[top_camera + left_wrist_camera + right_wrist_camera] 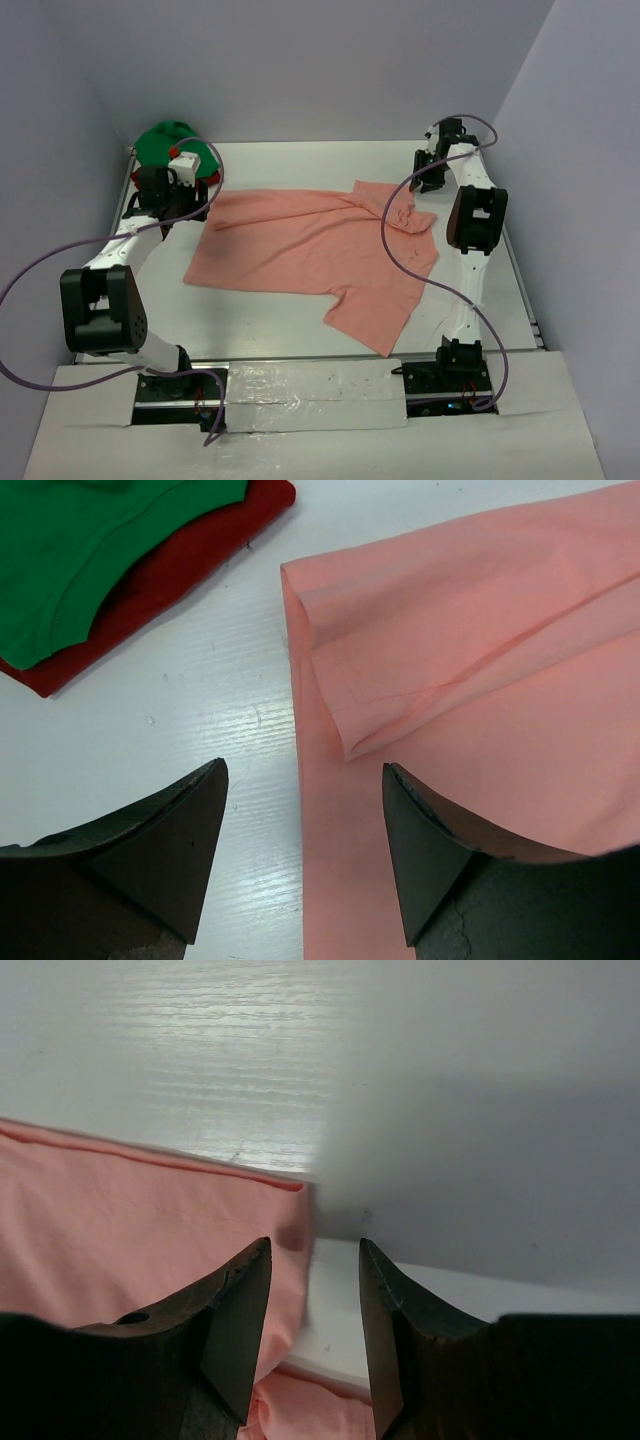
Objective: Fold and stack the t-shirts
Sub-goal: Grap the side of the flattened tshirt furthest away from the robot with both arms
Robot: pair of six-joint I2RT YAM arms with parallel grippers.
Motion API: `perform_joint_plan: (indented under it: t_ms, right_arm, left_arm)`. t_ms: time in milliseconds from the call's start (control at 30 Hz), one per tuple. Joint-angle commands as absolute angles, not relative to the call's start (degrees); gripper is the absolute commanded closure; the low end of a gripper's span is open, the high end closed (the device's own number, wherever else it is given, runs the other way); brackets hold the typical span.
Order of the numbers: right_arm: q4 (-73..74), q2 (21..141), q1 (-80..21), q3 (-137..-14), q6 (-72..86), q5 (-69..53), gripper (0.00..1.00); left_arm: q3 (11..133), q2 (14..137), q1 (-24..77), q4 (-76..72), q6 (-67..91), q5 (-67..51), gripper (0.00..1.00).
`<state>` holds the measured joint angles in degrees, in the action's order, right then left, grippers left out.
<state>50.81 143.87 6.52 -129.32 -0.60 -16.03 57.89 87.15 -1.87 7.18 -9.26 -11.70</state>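
Left fingers (200, 830) apart, nothing between them. They straddle the side edge of the salmon-pink t-shirt (480, 630): one tip over bare counter (200, 680), the other over cloth. Open counter lies between that edge and the green t-shirt (70, 550), which lies on the dark red t-shirt (190, 560).

Right fingers (250, 1300) apart, narrower gap, shirt's edge below them, near the counter's far right corner.

Both arms reach forward, wrists pitched down. Pink shirt lies spread mid-counter.

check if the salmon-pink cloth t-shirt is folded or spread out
Spread out: the salmon-pink cloth t-shirt lies flat across the white table, a sleeve sticking out.
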Motion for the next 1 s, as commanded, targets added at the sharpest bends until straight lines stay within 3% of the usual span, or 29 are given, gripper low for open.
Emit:
perform_joint_plan:
  t_ms: [0, 333, 833, 900, 933, 967]
  right_arm:
    - [51.8, 143.5, 6.2, -129.4, -0.1, -19.8, 0.53]
    - [51.8, 144.4, 6.2, -129.1, 1.6, -20.5, 0.54]
    - [53.8, 145.5, 4.9, -128.8, 0.7, -18.0, 0.65]
    - [54.8, 146.2, 4.6, -129.9, 0.7, -18.9, 0.75]
    - [55.4, 146.5, 4.2, -130.9, 0.7, -19.3, 0.88]
    - [55.4, 146.8, 4.2, -131.2, 0.6, -19.5, 0.93]
  left_arm:
    - [60.2, 85.5, -2.1, 7.3, -8.9, -13.4, 0.28]
    - [59.4, 85.0, -2.1, 7.4, -9.3, -13.1, 0.29]
    - [60.0, 86.0, -2.2, 7.0, -9.1, -14.3, 0.3]
    - [59.9, 86.0, -2.2, 6.8, -9.1, -14.3, 0.3]
    - [59.8, 86.1, -2.2, 6.8, -9.1, -14.4, 0.3]
    - [59.8, 86.0, -2.3, 6.8, -9.1, -14.4, 0.3]
